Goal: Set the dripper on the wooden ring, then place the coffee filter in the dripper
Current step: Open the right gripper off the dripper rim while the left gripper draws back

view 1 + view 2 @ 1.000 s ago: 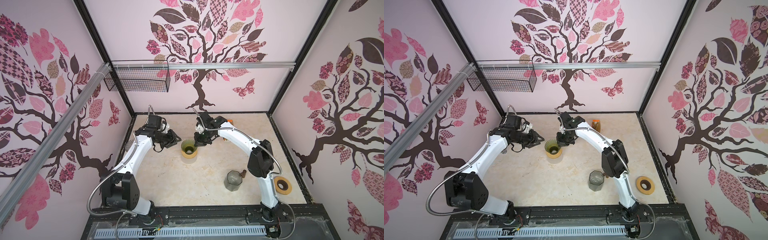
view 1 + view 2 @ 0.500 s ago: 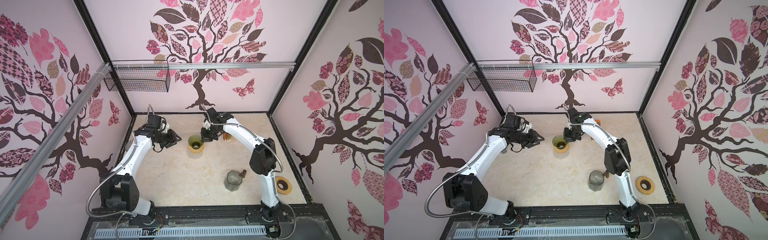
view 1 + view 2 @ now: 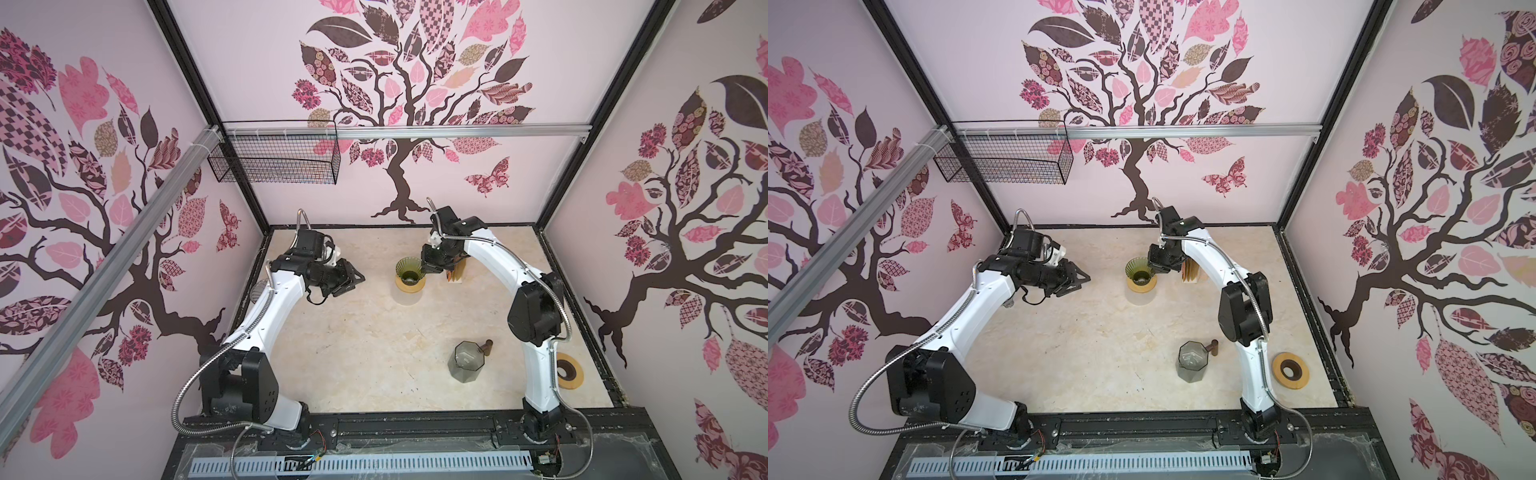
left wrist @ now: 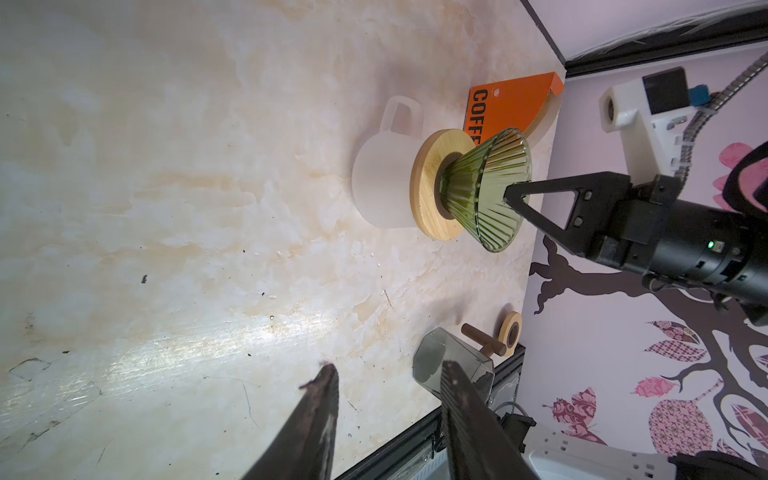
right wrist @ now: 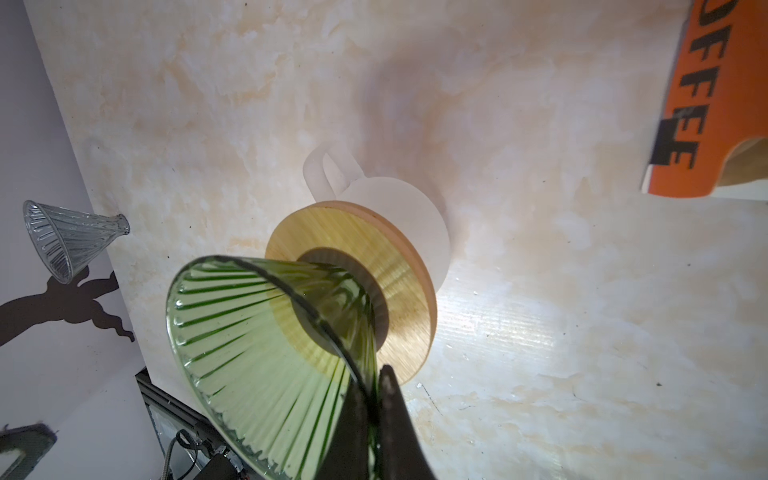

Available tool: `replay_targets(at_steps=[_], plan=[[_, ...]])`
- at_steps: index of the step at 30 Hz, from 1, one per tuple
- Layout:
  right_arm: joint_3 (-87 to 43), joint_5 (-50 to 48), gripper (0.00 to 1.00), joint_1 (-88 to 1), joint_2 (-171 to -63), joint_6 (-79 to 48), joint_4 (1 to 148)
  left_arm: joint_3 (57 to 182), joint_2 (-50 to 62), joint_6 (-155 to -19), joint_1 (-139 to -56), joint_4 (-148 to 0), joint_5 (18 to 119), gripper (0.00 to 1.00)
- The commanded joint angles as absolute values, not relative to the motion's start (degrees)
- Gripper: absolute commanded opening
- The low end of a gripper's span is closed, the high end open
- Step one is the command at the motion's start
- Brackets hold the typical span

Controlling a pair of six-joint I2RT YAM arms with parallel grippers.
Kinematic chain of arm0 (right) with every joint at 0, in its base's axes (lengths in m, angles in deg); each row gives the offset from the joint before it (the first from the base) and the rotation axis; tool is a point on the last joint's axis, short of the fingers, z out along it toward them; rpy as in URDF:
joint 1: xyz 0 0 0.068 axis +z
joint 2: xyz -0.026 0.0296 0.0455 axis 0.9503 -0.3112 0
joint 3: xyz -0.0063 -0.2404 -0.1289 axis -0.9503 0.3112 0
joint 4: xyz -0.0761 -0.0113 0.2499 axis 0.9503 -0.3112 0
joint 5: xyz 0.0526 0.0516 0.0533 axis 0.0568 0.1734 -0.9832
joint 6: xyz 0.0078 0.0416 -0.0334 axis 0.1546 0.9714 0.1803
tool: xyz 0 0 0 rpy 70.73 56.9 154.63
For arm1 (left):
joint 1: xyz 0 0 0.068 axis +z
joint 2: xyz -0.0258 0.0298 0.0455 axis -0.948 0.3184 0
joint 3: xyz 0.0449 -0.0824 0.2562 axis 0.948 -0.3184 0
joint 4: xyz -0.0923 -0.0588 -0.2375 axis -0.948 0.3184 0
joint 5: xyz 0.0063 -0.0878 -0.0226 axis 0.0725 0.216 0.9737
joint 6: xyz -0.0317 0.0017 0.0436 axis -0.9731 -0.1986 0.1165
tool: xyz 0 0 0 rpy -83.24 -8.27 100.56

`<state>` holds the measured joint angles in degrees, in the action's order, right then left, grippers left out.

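Observation:
The green ribbed glass dripper [image 3: 409,272] [image 3: 1139,272] [image 4: 486,191] [image 5: 266,340] sits in a wooden ring [image 4: 428,183] on a white mug [image 4: 378,187] at the back middle of the table. My right gripper [image 3: 430,266] [image 3: 1160,266] [image 4: 509,195] [image 5: 376,374] is shut on the dripper's rim. Just right of it stands an orange COFFEE holder [image 4: 515,104] [image 5: 727,83]. Tan coffee filter edges [image 3: 456,274] [image 3: 1192,272] show in it. My left gripper [image 3: 357,276] [image 3: 1081,277] [image 4: 386,370] hangs open and empty to the left of the dripper.
A smoky glass server [image 3: 467,360] [image 3: 1192,360] with a wooden handle stands at the front right. A spare wooden ring [image 3: 568,374] [image 3: 1291,370] lies beyond it. A clear glass dripper [image 5: 70,237] lies by the left wall. A wire basket [image 3: 274,153] hangs on the back rail.
My right gripper has moved the dripper, with ring and mug, to the right and toward the back, closer to the orange holder. The left arm has barely moved.

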<state>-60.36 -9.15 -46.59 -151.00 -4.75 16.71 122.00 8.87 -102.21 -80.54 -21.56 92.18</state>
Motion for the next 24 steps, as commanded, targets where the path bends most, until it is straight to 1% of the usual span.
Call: replay_targets(at_steps=[1,9,15,24], plan=[[-59.06,-7.98,0.06,-46.08,-149.5,-5.57,14.86,123.36,8.72,-101.53,-81.41,-22.2,92.75,0.43],[-60.95,-9.28,0.08,-44.82,-151.21,-6.19,14.29,123.73,9.23,-101.56,-82.27,-22.02,92.46,0.43],[-62.49,-9.06,0.13,-44.74,-151.22,-6.19,14.17,123.41,9.06,-101.6,-82.46,-21.97,92.3,0.43],[-65.43,-8.3,0.17,-44.76,-151.5,-6.02,12.96,124.01,9.1,-101.73,-82.53,-22.05,92.03,0.44]])
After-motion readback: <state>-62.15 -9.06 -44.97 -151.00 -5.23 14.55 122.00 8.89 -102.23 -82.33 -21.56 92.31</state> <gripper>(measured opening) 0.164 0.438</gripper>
